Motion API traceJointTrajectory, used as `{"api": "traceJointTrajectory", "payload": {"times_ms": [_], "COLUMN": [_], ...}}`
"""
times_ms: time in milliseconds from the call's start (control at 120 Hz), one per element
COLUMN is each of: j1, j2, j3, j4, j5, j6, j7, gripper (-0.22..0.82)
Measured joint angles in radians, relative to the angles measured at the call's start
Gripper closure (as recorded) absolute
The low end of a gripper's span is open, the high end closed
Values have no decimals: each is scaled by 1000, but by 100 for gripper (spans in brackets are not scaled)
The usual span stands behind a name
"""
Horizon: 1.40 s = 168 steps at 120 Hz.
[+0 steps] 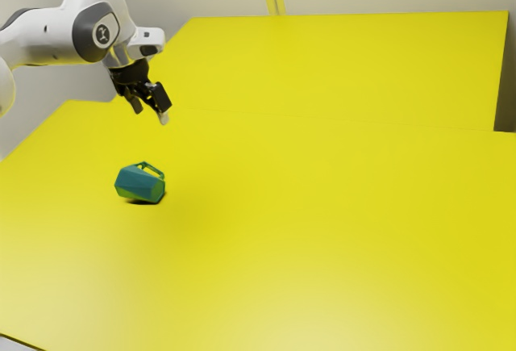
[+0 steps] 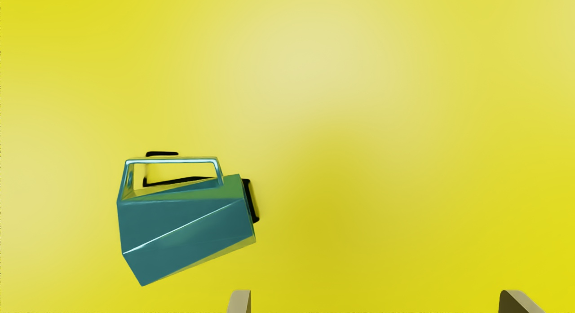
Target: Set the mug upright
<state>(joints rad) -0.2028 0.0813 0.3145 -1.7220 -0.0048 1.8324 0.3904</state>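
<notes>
I count one mug (image 2: 179,227), and on that mug there is one handle (image 2: 170,160). There is one robot arm (image 1: 48,36) bearing one claw (image 1: 151,114), with two fingers (image 2: 240,301) on it. Under the mug there is one desk (image 1: 322,230).

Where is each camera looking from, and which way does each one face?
Exterior view: sits at the arm's side, above table height, looking down across the yellow table; the arm enters from the upper left, its open jaws hanging above the tabletop.
Wrist view: rides on the arm's hand, facing down at the table, with the two fingertips at the bottom edge, standing apart.
Shared: both see the tabletop and the teal mug lying on its side.
</notes>
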Motion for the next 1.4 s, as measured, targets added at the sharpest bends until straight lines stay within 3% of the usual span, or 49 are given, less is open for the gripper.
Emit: {"api": "traceJointTrajectory", "payload": {"times_ms": [100,208,325,575,800,1183,1400], "j1": [22,216,336,469,534,781,870], "j2": [3,10,44,255,376,535,572], "j3": [23,-79,-110,-141,-161,-354,-432], "j4": [5,29,49,135,157,283,310], "j5": [-15,-25,-46,-169,-318,-464,-494], "j6": [-1,-1,0,5,7,-70,-153], "j7": [16,39,85,214,338,513,587], "gripper": [0,0,0,0,0,0,0]}}
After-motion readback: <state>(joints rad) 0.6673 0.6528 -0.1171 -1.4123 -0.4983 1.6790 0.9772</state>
